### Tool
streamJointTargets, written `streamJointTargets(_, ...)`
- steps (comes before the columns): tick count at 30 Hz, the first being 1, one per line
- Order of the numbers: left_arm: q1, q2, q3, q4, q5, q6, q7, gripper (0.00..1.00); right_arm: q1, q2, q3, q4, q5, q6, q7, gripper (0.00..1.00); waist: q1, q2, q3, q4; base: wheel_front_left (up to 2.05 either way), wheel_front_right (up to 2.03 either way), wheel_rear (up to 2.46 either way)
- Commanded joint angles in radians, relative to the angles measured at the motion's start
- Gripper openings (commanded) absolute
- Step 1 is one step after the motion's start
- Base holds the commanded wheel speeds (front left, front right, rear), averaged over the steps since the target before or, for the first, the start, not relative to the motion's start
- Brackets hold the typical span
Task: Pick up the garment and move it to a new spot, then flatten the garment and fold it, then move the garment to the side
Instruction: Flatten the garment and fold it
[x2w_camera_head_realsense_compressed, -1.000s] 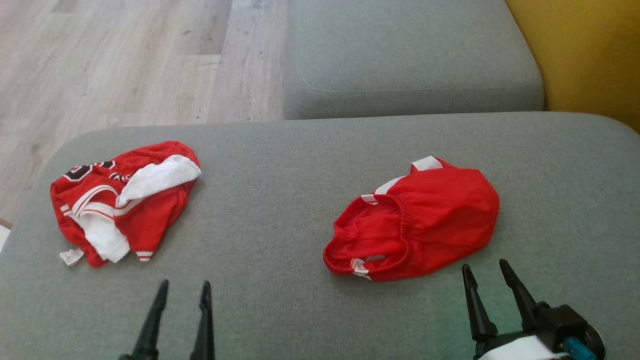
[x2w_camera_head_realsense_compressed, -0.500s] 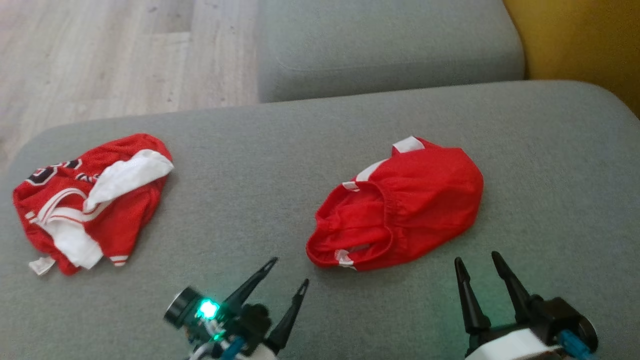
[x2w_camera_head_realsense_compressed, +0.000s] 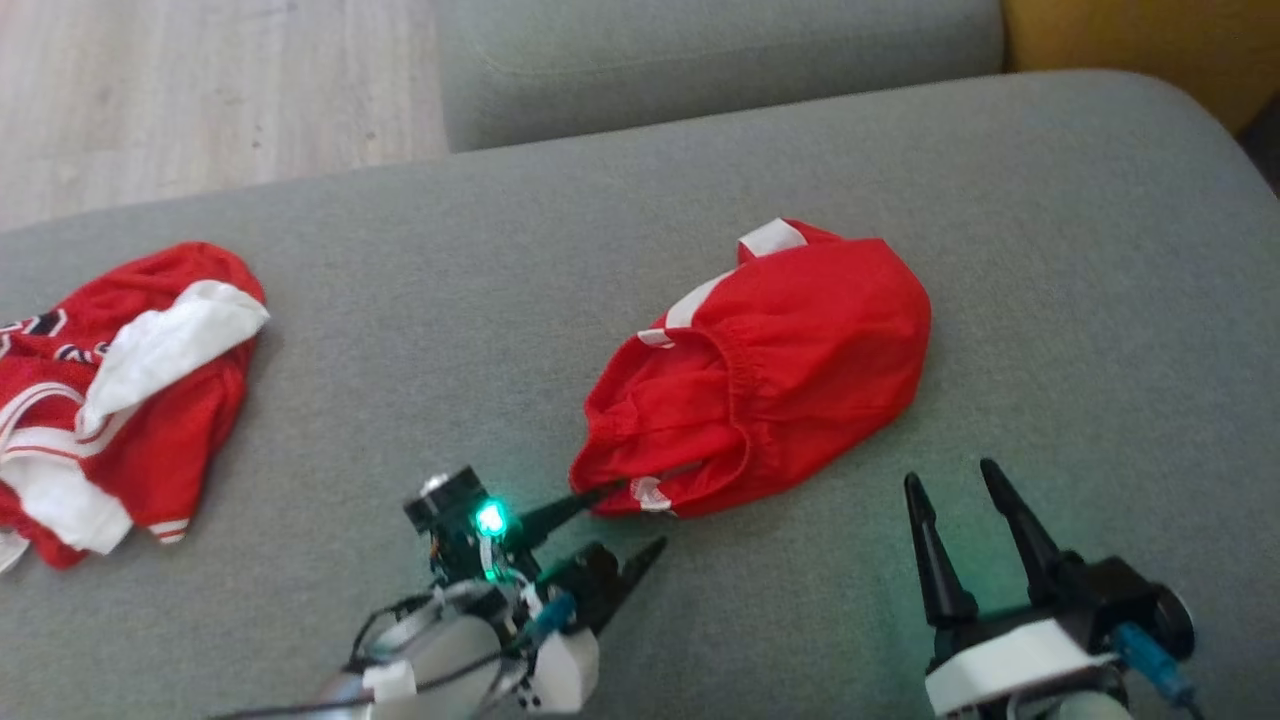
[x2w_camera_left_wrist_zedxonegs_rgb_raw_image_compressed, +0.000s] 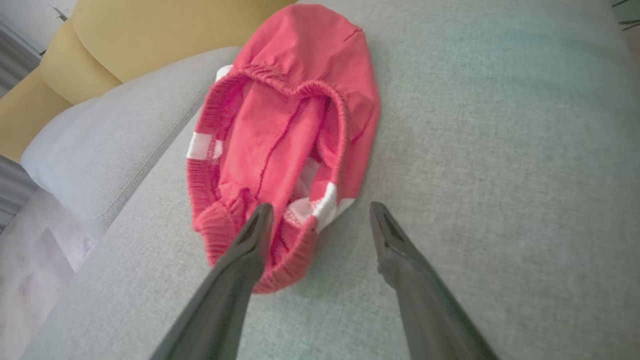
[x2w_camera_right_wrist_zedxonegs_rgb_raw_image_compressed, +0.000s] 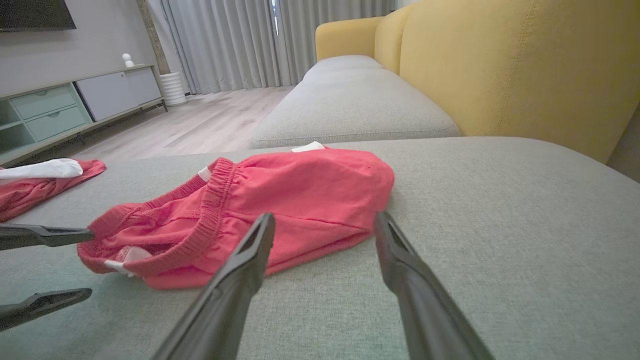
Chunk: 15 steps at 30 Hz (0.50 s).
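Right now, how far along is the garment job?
Done: nothing; the red shorts lie crumpled on the grey cushion. In hand: the left gripper, open, is at the near edge of the waistband, nothing gripped; the right gripper waits open beside the shorts. Left: lifting, moving, flattening, folding, setting aside.

I have the garment lying mid-cushion on the sofa seat, with a second garment well apart at the far left. My left gripper is just before the garment's near-left edge, and my right gripper is near its near-right side. Another cushion lies behind, with floor behind-left and the backrest behind-right.
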Motion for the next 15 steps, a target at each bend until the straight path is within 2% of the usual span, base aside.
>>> streamJointTargets(1, -0.051, 0.016, 0.024, -0.021, -0.009, 0.002, 0.000, 1.00, -0.047, -0.005, 0.024, -0.036, -0.008, 0.007, -0.004, 1.00, -0.0002, 0.0000, 0.010, -0.009, 0.00, 0.00, 0.00)
streamJointTargets(11, -0.132, 0.043, -0.080, 0.046, -0.096, 0.002, -0.007, 1.00, -0.072, -0.005, 0.036, -0.036, 0.006, 0.007, -0.004, 1.00, -0.0002, 0.0000, 0.046, -0.046, 0.00, 0.00, 0.00)
streamJointTargets(13, -0.145, 0.047, -0.094, 0.056, -0.109, 0.002, -0.013, 0.69, -0.076, -0.005, 0.038, -0.036, 0.008, 0.007, -0.004, 1.00, -0.0002, 0.0000, 0.049, -0.054, 0.00, 0.00, 0.00)
streamJointTargets(14, -0.151, 0.048, -0.100, 0.059, -0.115, 0.002, -0.019, 0.46, -0.078, -0.005, 0.038, -0.036, 0.008, 0.007, -0.004, 1.00, -0.0002, 0.0000, 0.050, -0.058, 0.00, 0.00, 0.00)
streamJointTargets(15, -0.156, 0.049, -0.104, 0.064, -0.121, 0.002, -0.023, 0.31, -0.079, -0.005, 0.037, -0.036, 0.008, 0.007, -0.004, 1.00, -0.0002, 0.0000, 0.051, -0.062, 0.00, 0.00, 0.00)
